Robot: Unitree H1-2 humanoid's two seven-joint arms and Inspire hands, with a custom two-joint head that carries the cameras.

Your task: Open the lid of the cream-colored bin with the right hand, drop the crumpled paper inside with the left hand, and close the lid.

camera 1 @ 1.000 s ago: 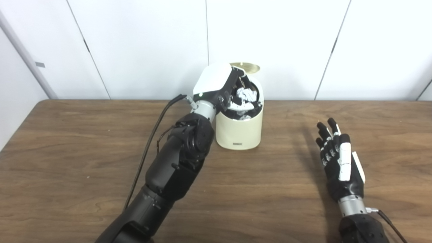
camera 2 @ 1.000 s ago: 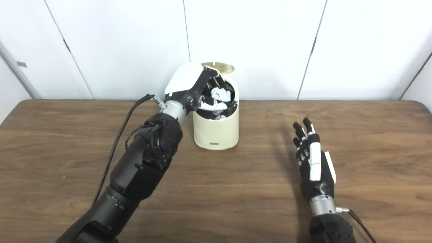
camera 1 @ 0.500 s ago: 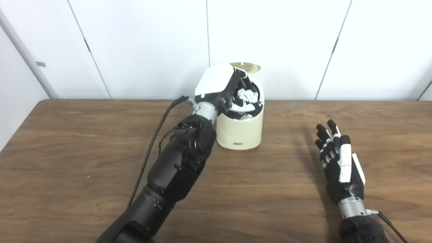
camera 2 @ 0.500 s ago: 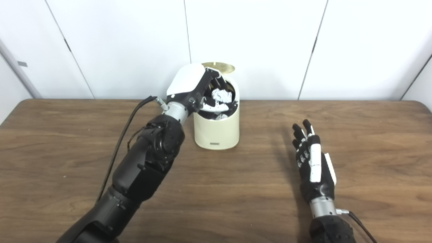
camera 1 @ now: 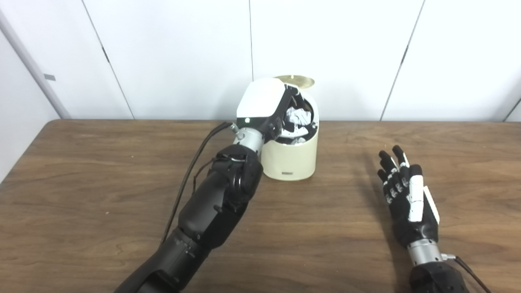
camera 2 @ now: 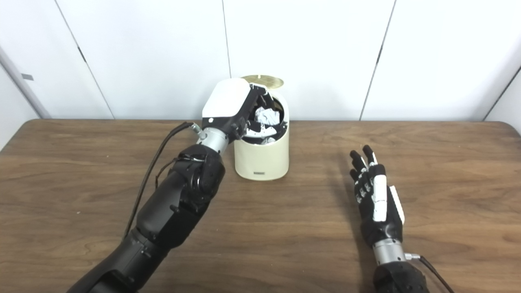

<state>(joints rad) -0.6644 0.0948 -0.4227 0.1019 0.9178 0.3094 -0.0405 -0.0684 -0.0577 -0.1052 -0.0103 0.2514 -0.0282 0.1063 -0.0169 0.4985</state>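
The cream-colored bin (camera 1: 290,156) stands at the back middle of the table, its lid (camera 1: 295,80) tipped up behind the opening and showing a gold underside. My left hand (camera 1: 264,101), with its white back plate upward, reaches over the bin's left rim into the mouth. Its fingers curl around the white crumpled paper (camera 1: 297,116), which sits inside the opening just below rim level. My right hand (camera 1: 407,195) rests low over the table to the right of the bin, well apart from it, open with fingers spread and holding nothing.
The wooden table (camera 1: 101,183) runs up to a white panelled wall close behind the bin. A black cable (camera 1: 191,154) hangs along my left forearm. Bare tabletop lies between the bin and my right hand.
My left hand has turned and sunk a little over the bin mouth, the paper still in its fingers. My right hand has drawn back slightly toward the front edge.
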